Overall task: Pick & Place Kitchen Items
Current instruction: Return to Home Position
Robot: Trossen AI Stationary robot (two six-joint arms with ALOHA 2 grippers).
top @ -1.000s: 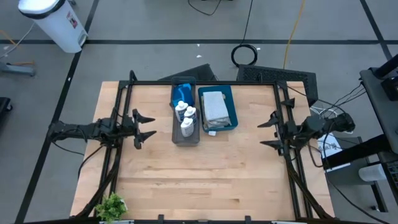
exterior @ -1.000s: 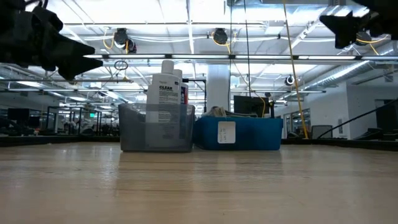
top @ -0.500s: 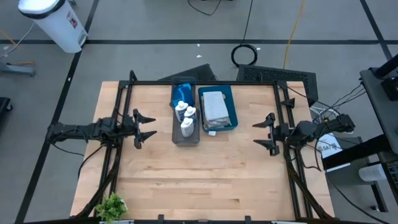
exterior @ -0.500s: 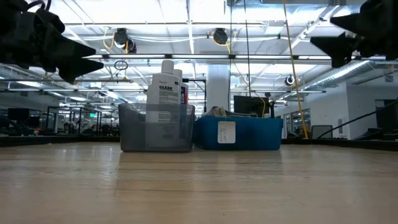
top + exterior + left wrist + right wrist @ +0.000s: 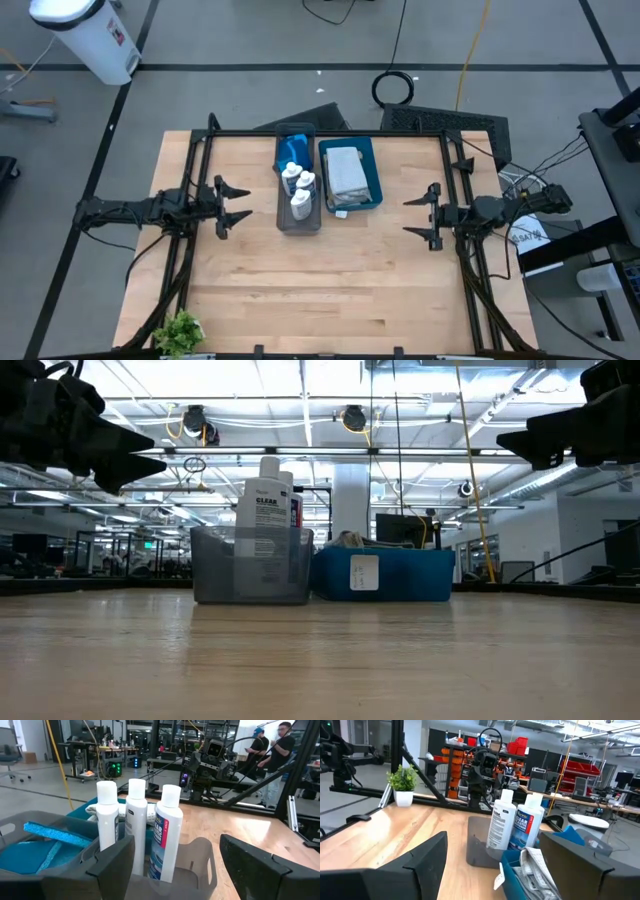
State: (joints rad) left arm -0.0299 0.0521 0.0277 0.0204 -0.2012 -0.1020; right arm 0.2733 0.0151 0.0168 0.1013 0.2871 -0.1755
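Observation:
Three white bottles [image 5: 300, 186] with blue marks stand upright in the grey tray [image 5: 298, 222] at the table's far middle, with a bright-blue sponge [image 5: 292, 150] at the tray's far end; they also show in the left wrist view [image 5: 165, 830]. A folded grey cloth [image 5: 345, 170] lies in the teal tray [image 5: 376, 170] beside it. My left gripper [image 5: 232, 200] is open and empty, left of the grey tray, above the table. My right gripper [image 5: 420, 210] is open and empty, right of the teal tray, above the table.
A small green plant [image 5: 178, 330] stands at the table's near left corner. Black frame rails [image 5: 190, 250] run along the left and right sides. Bare wood spreads across the table's near half. People stand in the room beyond the table [image 5: 272, 750].
My right gripper has moved from the table's right edge toward the teal tray and slightly toward the near edge, staying open. My left gripper has kept still.

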